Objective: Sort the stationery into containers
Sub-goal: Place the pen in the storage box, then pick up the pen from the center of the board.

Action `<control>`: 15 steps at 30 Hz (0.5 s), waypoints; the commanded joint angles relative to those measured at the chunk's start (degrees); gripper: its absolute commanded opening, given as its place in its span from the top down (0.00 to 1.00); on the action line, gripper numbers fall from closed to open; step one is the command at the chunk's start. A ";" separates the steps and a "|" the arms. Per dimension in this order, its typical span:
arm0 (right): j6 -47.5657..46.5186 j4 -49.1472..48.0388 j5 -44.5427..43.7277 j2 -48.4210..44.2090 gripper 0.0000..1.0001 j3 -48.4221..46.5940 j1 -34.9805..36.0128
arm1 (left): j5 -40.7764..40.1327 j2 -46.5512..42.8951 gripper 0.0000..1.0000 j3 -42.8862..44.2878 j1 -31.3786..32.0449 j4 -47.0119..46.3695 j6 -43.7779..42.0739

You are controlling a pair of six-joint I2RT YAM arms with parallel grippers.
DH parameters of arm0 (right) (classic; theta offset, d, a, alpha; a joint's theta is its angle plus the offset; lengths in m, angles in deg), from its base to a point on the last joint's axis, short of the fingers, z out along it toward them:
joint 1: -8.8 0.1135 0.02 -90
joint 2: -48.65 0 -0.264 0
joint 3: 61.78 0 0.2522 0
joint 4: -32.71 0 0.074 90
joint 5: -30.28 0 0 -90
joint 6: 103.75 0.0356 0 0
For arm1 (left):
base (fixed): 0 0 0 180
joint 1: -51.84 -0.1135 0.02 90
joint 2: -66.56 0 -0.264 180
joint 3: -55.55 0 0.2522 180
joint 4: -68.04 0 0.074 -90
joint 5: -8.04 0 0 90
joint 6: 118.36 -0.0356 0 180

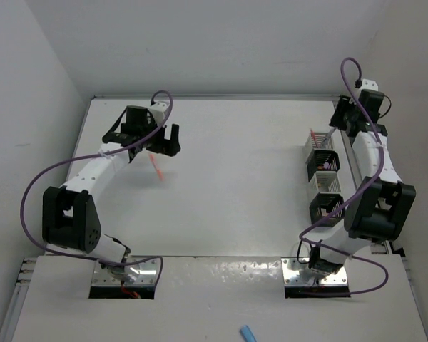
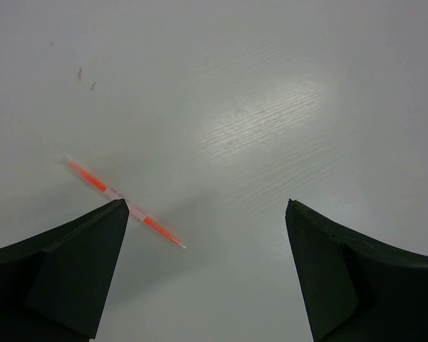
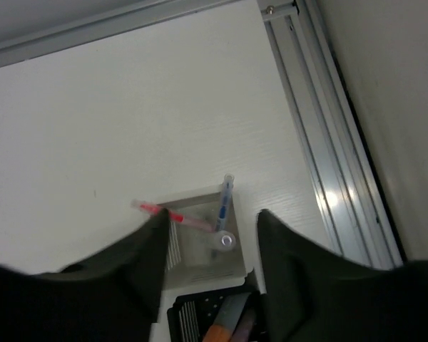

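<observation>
Left pincer [image 2: 205, 206] spread wide above thin orange pen [image 2: 103, 187], loose on white desk [image 2: 271, 107], so I can straddle it | right pincer [image 3: 212, 217] spread over silver-white mesh box [image 3: 196, 194], two pens [image 3: 223, 203] leaning inside.

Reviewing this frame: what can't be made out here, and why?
- Top view: what the mesh containers hold; too small, and the right arm overlaps the row.
- Right wrist view: the black container, cut off by the bottom edge and the jaws.
- Left wrist view: whether a jaw touches the orange pen.
- Top view: the blue item, too small to identify.
</observation>
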 commanded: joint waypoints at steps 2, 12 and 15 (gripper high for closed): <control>0.40 0.58 0.90 -0.40 0.34 -1.69 0.03 | -8.98 3.52 0.04 0.12 -1.49 4.24 -0.73; 8.22 1.04 8.10 -10.33 0.29 4.54 0.64 | -21.65 12.23 0.19 0.48 -2.02 6.80 16.06; 10.50 1.21 9.60 -13.14 0.29 6.48 1.17 | -24.36 13.55 0.25 -0.84 -1.06 4.17 17.03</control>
